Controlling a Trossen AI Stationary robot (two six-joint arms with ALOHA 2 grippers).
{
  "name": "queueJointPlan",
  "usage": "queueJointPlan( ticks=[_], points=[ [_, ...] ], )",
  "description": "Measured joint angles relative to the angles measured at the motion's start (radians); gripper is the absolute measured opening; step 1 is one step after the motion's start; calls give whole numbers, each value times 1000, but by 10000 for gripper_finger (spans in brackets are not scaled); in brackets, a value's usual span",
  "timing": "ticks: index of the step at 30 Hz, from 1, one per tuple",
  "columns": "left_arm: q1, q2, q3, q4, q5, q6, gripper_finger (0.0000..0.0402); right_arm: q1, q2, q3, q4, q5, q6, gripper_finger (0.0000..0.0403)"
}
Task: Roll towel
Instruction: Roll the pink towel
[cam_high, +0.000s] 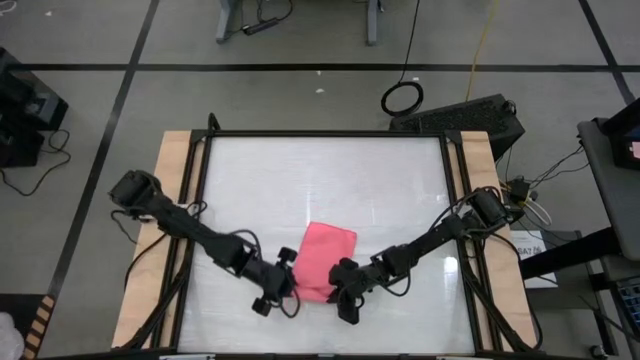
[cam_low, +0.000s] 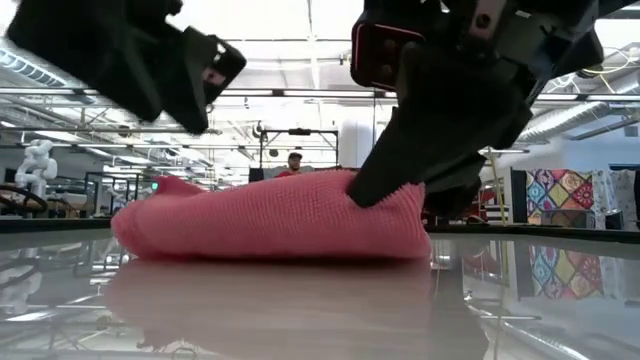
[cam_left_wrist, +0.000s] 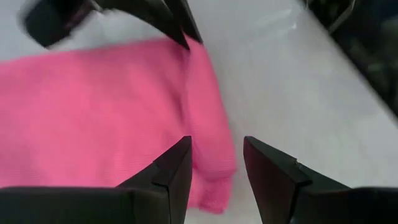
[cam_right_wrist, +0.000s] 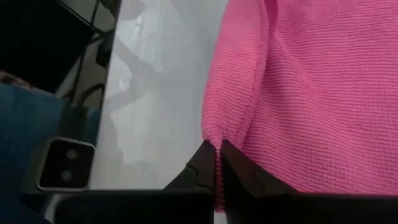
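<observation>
The bright pink towel lies on the glass table top, bunched thick in the low view. My right gripper is at the towel's near right corner, shut on its edge. My left gripper hovers open at the towel's near left corner. In the left wrist view its fingers stand on either side of that corner. In the low view it is lifted above the towel. My right gripper pinches the towel's hemmed edge between its two fingertips, at the near right corner. The fingers slant down from the table's right side. The towel rests on the table, slack, and its edge rises a little into the fingers.
Black frame rails and wooden strips border the glass top on both sides. There is free glass beyond the towel toward the far edge.
</observation>
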Motion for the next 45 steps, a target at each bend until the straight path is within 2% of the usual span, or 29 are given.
queueJointPlan(
  ticks=[4, 14, 20, 24, 30, 34, 37, 39, 42, 45],
  points=[
    [-30, 56, 0, 14, -60, 11, 151, -5, -1, 0, 0, -24, 71, 0],
    [-42, 162, 0, 100, -69, 20, 154, -6, -1, 1, 10, -25, 221, 0],
    [-42, 181, 0, 93, -61, 13, 201, -5, -1, 2, 28, -25, 241, 0],
    [-42, 187, -4, 88, -4, 28, 230, -5, -1, 2, 28, -25, 249, 0],
    [-46, 186, -43, 96, 30, 27, 238, -5, -1, 2, 28, -24, 261, 0],
    [-45, 184, -81, 162, -30, -16, 235, -5, -1, 2, 29, -24, 274, 0],
    [-25, 184, -92, 196, -40, -26, 209, -5, -1, 2, 39, -30, 276, 0],
    [-9, 184, -92, 198, -47, -25, 176, -5, -1, 2, 47, -47, 275, 0],
    [14, 185, -92, 198, -22, -16, 108, -5, -1, 2, 46, -69, 270, 0],
    [39, 185, -93, 207, 80, 3, 32, -4, -1, 2, 43, -98, 249, 1]
  ],
)
